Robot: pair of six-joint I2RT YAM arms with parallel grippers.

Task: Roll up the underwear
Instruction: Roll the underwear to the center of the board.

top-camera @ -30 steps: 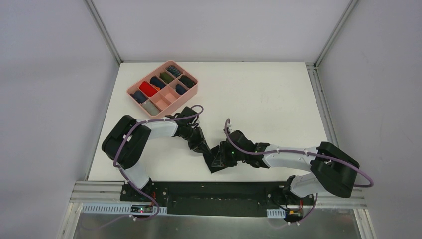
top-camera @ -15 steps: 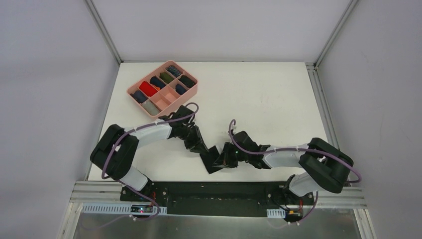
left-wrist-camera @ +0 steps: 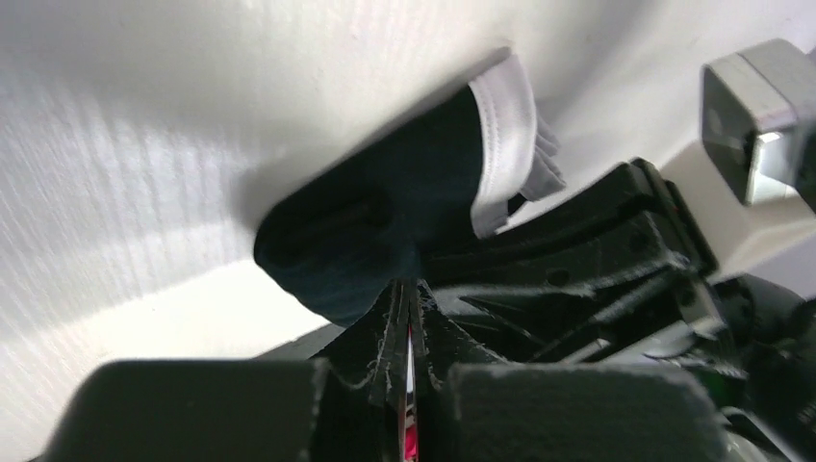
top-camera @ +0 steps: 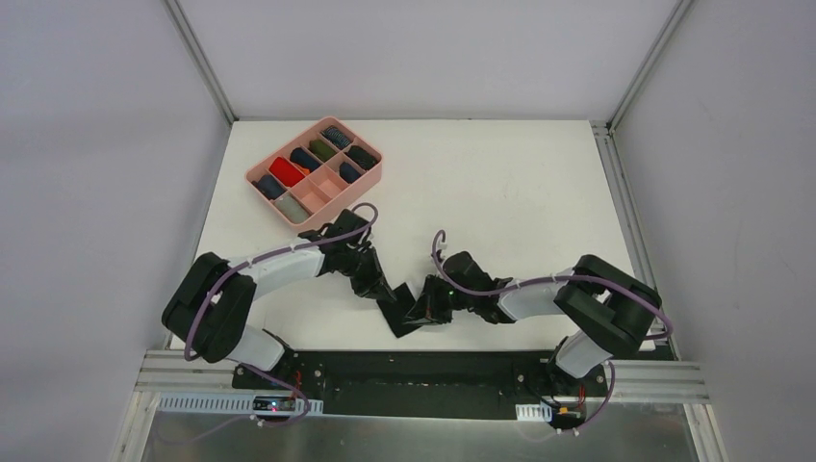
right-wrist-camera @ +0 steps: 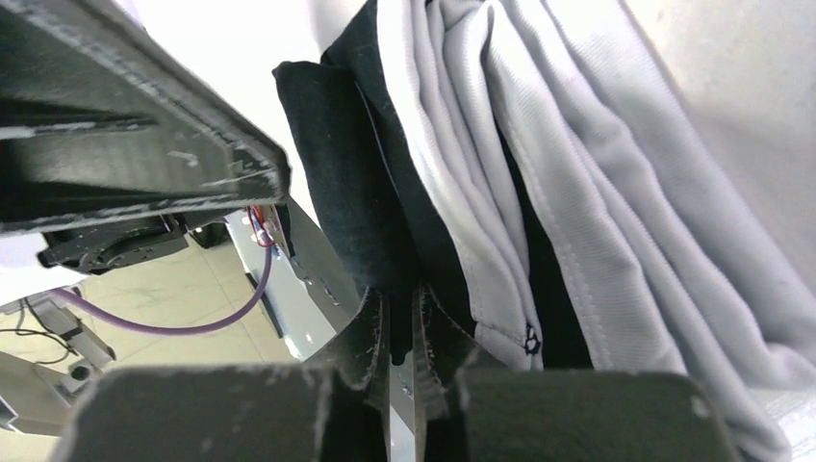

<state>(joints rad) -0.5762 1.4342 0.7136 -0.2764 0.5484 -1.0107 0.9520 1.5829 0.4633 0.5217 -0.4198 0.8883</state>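
Note:
The black underwear lies folded on the white table near the front edge, between both grippers. My left gripper is shut on its left end. In the left wrist view the jaws pinch dark cloth, and a white waistband curls at the far end. My right gripper is shut on the right end. In the right wrist view the jaws pinch a black edge beside pale folds. The grey briefs cannot be told apart.
A pink compartment tray with several rolled cloths stands at the back left of the table. The table's front edge and black base rail run just below the underwear. The left arm's fingers fill the right wrist view's upper left.
Both grippers have moved a little left with the black underwear. The cloth still looks like a folded rectangle. Both elbows have swung left.

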